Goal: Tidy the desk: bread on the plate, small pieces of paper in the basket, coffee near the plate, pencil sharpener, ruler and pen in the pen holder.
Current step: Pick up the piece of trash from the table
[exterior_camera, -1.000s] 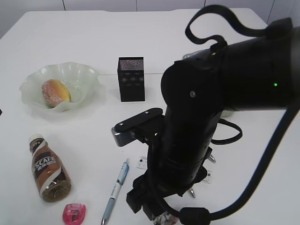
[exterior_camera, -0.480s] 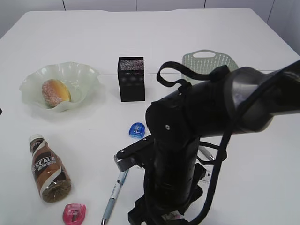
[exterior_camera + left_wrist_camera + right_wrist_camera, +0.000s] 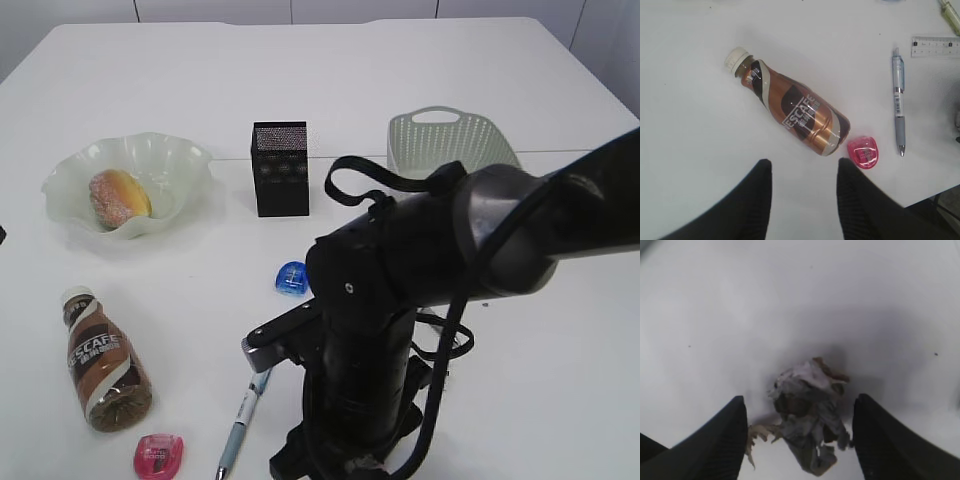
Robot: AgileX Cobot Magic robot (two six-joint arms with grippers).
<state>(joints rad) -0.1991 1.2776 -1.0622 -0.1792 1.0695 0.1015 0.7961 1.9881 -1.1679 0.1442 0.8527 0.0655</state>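
In the right wrist view, the right hand [image 3: 800, 440] is wide open, its two dark fingers [image 3: 720, 440] standing on either side of a crumpled piece of paper [image 3: 807, 412] that lies on the white counter [image 3: 790, 300]; neither finger touches it.

The left hand [image 3: 802, 200] is also open and holds nothing, at the bottom of the left wrist view. Just above it lies the coffee bottle [image 3: 790, 112] on its side, with a pink pencil sharpener [image 3: 863, 152] beside its base, a pen [image 3: 898, 107] to the right and a ruler [image 3: 936, 46] at upper right.

In the exterior view, the bread [image 3: 118, 197] sits on the plate [image 3: 170, 160] at left, the black pen holder [image 3: 279, 168] at centre, the basket [image 3: 450, 140] upper right, and a blue sharpener [image 3: 291, 277] in mid-frame.
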